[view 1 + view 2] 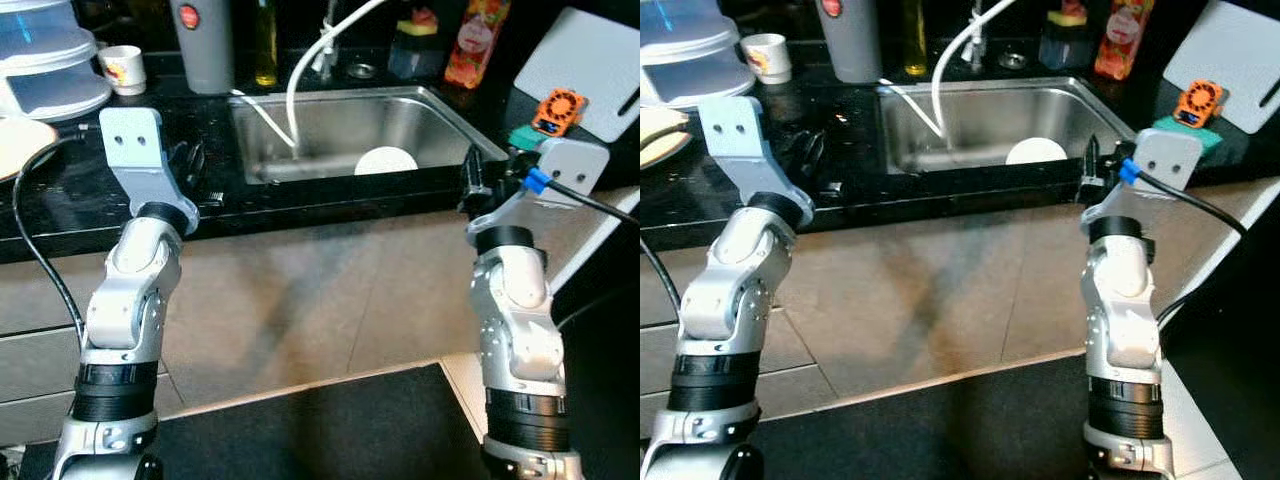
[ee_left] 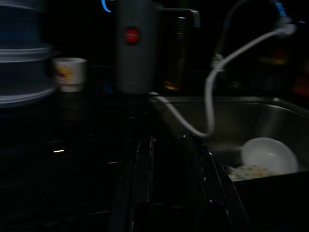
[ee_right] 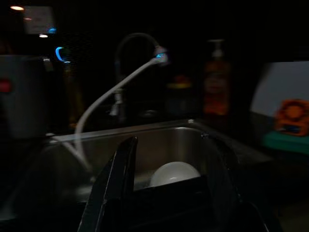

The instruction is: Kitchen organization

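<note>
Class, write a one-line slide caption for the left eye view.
Both arms raised toward a black counter, left gripper and right gripper flanking a steel sink holding a white bowl.

The sink [image 1: 400, 125] is brushed stainless steel with a dull satin sheen, set into a glossy black stone-like countertop [image 1: 120, 215] that reflects light. Inside the sink, a smooth white bowl [image 1: 386, 161] looks glazed, and a white flexible hose [image 1: 300, 75] above it looks like smooth plastic. Left of the sink stands a matt grey water filter.
</note>
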Motion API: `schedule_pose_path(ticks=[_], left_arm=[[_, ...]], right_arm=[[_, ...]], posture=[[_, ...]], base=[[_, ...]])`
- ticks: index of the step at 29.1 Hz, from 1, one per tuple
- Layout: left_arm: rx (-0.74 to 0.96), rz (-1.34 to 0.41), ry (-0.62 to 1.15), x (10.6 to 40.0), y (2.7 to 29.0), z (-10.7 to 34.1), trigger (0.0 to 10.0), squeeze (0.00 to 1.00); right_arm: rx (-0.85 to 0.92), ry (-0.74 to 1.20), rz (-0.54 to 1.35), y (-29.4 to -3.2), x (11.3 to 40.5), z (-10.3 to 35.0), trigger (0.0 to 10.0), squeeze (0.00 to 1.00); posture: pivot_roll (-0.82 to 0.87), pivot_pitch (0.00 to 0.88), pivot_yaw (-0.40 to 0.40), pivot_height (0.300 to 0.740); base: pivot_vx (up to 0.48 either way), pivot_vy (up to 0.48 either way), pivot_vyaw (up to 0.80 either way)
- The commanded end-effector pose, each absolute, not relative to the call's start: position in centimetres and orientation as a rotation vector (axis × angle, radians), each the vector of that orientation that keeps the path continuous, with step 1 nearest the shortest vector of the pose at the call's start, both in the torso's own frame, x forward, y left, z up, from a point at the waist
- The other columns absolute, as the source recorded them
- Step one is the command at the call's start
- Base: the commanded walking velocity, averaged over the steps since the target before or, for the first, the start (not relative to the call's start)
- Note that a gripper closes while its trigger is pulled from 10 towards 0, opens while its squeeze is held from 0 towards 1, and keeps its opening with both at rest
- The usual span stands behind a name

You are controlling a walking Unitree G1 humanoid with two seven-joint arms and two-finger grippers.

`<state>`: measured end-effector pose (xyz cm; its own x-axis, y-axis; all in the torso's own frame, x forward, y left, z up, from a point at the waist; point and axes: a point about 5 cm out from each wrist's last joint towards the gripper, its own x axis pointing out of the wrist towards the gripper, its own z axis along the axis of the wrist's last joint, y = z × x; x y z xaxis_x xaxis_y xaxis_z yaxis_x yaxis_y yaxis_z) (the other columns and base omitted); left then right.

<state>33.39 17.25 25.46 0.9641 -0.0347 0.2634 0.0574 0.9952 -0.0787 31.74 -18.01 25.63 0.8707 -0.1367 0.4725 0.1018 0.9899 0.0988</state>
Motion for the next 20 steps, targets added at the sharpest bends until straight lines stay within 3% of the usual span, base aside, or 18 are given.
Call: schedule_pose_path(ticks=[1, 4, 20], left_arm=[[-0.07, -0.042, -0.251, 33.42, 17.3, 25.17, 10.0, 0.0], [-0.069, -0.042, -0.25, 33.43, 17.28, 25.17, 10.0, 0.0], [-0.046, -0.051, -0.248, 33.46, 17.18, 25.17, 10.0, 0.0]], right_arm=[[0.074, -0.5, -0.133, -18.27, 31.58, 25.62, 10.0, 0.0], [0.075, -0.499, -0.134, -18.29, 31.56, 25.61, 10.0, 0.0], [0.08, -0.501, -0.14, -18.25, 31.41, 25.57, 10.0, 0.0]], posture=[[0.08, 0.0, -0.038, 0.74], [0.08, 0.0, -0.036, 0.74], [0.08, 0.006, -0.028, 0.74]], base=[[0.0, 0.48, 0.0], [0.0, 0.42, 0.0], [0.0, 0.0, 0.0]])
